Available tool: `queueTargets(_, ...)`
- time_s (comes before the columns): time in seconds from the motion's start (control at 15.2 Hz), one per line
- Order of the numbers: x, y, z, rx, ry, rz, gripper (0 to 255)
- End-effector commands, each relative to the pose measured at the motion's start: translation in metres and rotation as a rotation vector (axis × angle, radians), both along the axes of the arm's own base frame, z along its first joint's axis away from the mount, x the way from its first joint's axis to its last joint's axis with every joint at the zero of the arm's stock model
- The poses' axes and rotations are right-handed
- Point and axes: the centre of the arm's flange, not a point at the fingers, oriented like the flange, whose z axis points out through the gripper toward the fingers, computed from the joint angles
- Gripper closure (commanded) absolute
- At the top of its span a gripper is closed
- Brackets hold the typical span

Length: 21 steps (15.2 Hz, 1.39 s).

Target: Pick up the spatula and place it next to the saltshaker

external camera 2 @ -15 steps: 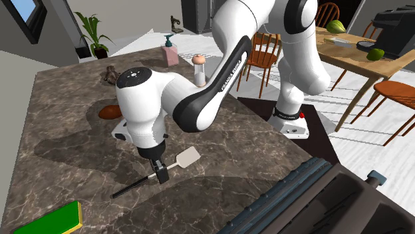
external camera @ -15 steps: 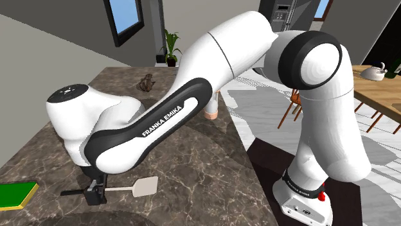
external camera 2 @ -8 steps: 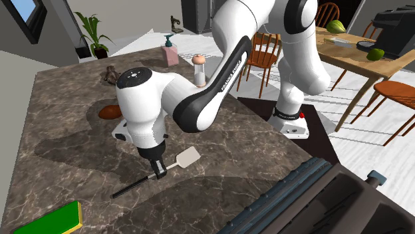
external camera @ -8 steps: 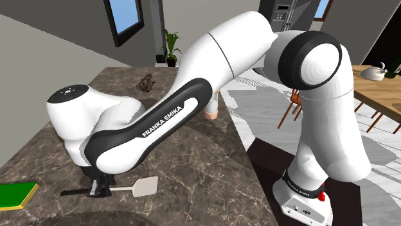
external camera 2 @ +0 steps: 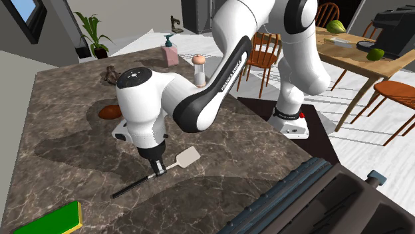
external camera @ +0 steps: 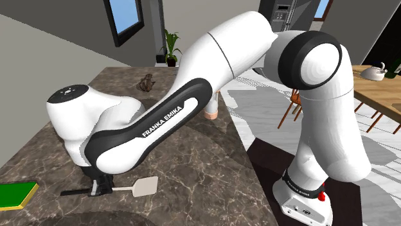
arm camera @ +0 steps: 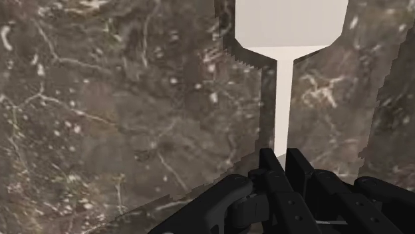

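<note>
The spatula lies flat on the dark marble counter (external camera: pixel 193 160), with a white blade (external camera: pixel 145 187) (external camera 2: pixel 189 157) and a thin black handle (external camera: pixel 74 191) (external camera 2: pixel 130 188). My gripper (external camera: pixel 96 188) (external camera 2: pixel 158 171) points straight down over its middle. In the wrist view the black fingers of the gripper (arm camera: pixel 282 163) are shut on the thin pale shaft (arm camera: pixel 282 100), and the blade (arm camera: pixel 292 23) lies ahead of them. The saltshaker (external camera 2: pixel 198 70), white with a pinkish top, stands upright toward the far edge of the counter; its base (external camera: pixel 211 114) shows behind my forearm.
A green and yellow flat block (external camera: pixel 14 194) (external camera 2: pixel 53 219) lies near the handle's end. A brown figurine (external camera: pixel 148 82) (external camera 2: pixel 110 74), a pink soap dispenser (external camera 2: pixel 171 52) and a brown lump (external camera 2: pixel 108 112) sit farther back. A dining table (external camera 2: pixel 346 50) with chairs stands beyond the counter.
The fingers have closed from wide apart onto the spatula's shaft. The arm and the spatula have stayed in place.
</note>
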Motion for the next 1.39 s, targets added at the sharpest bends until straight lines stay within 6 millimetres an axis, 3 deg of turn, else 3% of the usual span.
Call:
queueTargets(0.0,0.000,0.000,0.005,0.000,0.000,0.000,255)
queueTargets(1.32,0.000,0.000,0.111,0.000,0.000,0.000,255)
